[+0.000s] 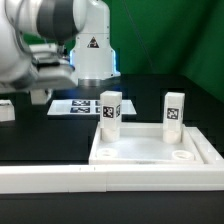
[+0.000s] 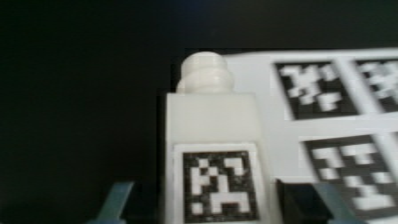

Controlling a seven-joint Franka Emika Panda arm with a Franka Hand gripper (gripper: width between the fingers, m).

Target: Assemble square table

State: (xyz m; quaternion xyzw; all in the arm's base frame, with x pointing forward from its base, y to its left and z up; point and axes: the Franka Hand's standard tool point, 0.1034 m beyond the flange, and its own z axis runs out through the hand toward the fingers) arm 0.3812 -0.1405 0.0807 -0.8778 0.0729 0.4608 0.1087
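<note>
Between the bluish fingertips point(image 2: 116, 200) of the two-finger gripper point(image 2: 199, 205), a short white plastic leg point(image 2: 214, 130) with a black-and-white square tag is seen. It is held above the black table surface point(image 2: 71, 100) with its rounded tip pointed away from the gripper. The jaws are set astride this leg, partly spread; the pads are pressed onto it.

Just beyond the leg and off to one side, the marker board point(image 2: 338, 100), a thin flat white sheet of printed tags, is found.

Farther off, in the exterior view, the white plastic square table top point(image 1: 140, 150), tray-like with a raised rim, is placed well apart from the gripper. In its far corners a first upright leg point(image 1: 110, 112) and a second upright leg point(image 1: 172, 112) are stood, and both are judged to be seated. One round near socket point(image 1: 105, 153) and the other near socket point(image 1: 180, 155) are left unfilled.

About half the work is judged done. The leg at the gripper is already lifted and has yet to be fitted, followed by a fourth, which is not clearly identified in either view.
</note>
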